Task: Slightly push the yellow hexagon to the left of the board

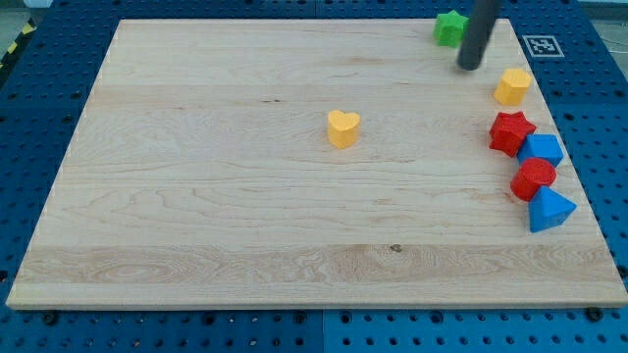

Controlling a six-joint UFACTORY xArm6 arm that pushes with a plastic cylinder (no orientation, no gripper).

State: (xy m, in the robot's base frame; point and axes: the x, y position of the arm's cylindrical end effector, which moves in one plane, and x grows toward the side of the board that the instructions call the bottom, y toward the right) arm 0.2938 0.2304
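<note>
My tip (470, 67) was moving low over the wooden board (216, 196) near the view's top right, just right of the green block (450, 26) and up-left of the yellow hexagon (512, 86), close but apart (a bare rod, holding nothing). Below the hexagon ran 4 blocks: red star (510, 131), blue block (542, 150), red block (533, 179), blue triangle (549, 210). A yellow heart (342, 128) sat mid-board.

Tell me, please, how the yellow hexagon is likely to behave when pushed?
The yellow hexagon looks squat and flat-bottomed, so it should slide, not roll. Its facets may turn it under an off-centre push. My tip sits at its upper left.
</note>
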